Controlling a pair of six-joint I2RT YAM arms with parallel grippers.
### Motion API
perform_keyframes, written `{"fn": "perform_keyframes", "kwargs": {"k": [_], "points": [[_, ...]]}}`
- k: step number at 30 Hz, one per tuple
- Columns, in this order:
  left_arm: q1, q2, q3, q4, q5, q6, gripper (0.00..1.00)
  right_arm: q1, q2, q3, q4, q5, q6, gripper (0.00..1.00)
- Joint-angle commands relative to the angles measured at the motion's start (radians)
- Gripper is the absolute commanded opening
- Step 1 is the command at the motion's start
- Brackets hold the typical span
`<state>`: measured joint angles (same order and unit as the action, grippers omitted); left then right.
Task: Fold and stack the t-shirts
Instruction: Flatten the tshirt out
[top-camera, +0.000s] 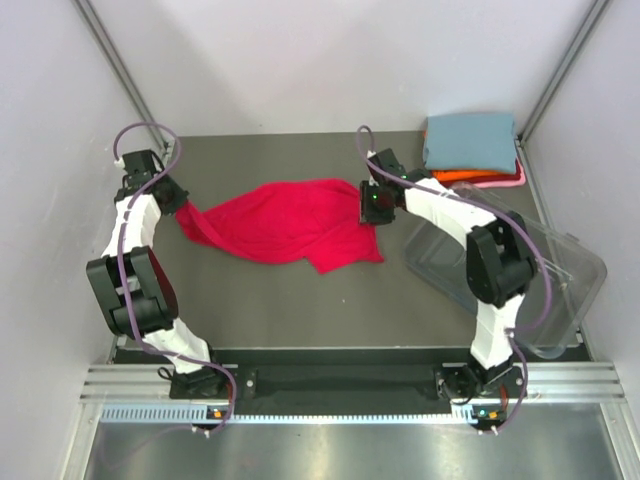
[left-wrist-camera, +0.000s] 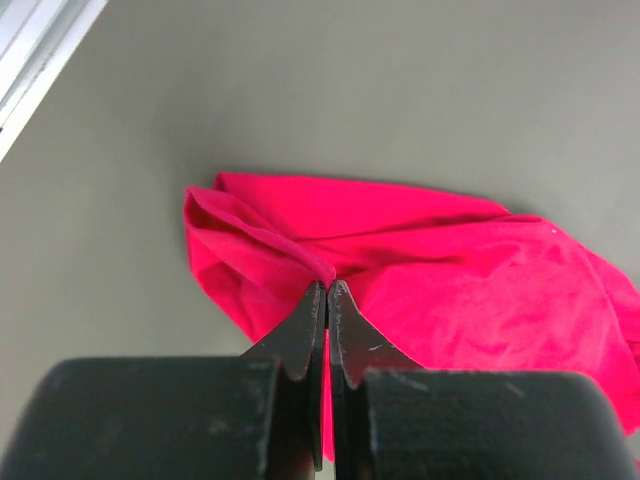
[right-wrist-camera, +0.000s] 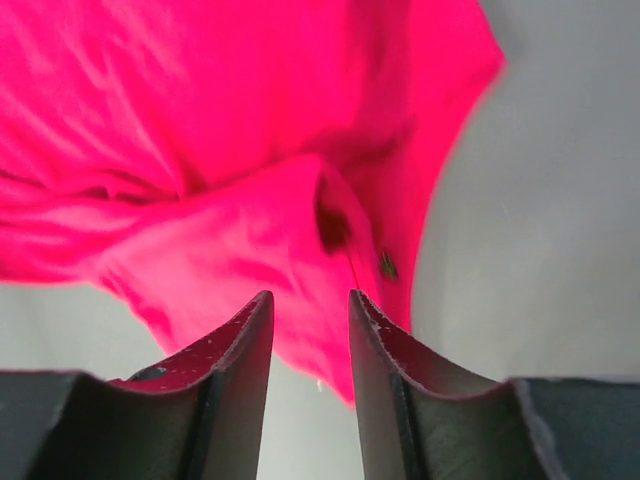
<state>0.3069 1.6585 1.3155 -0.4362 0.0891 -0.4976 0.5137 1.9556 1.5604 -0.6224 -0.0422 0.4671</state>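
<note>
Top external shows the red shirt (top-camera: 285, 225) spread on the table (top-camera: 260, 300): we hold its edge pinched in the left gripper (left-wrist-camera: 327, 288) and bring the parted, empty right gripper (right-wrist-camera: 310, 300) in for a grasp.

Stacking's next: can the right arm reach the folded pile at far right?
Probably yes: right gripper open at the edge of the red t-shirt, bare table between it and the folded pile; clear tub lies off that line.

Left arm (top-camera: 135, 228) jaws clamped shut; right arm (top-camera: 440, 206) jaws apparently parted.
</note>
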Motion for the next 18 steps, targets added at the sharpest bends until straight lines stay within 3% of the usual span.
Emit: {"fn": "perform_keyframes", "kwargs": {"k": [1,9,18], "points": [[0.003,-0.031,0.025,0.073,0.04,0.013,0.0,-0.014,-0.141,-0.077,-0.019,0.002,0.024,0.35],[0.005,-0.049,-0.012,0.08,0.08,0.007,0.0,-0.007,-0.233,-0.255,0.068,-0.038,0.097,0.27],[0.003,-0.048,-0.013,0.07,0.095,0.021,0.0,-0.003,-0.216,-0.292,0.102,-0.045,0.114,0.27]]}}
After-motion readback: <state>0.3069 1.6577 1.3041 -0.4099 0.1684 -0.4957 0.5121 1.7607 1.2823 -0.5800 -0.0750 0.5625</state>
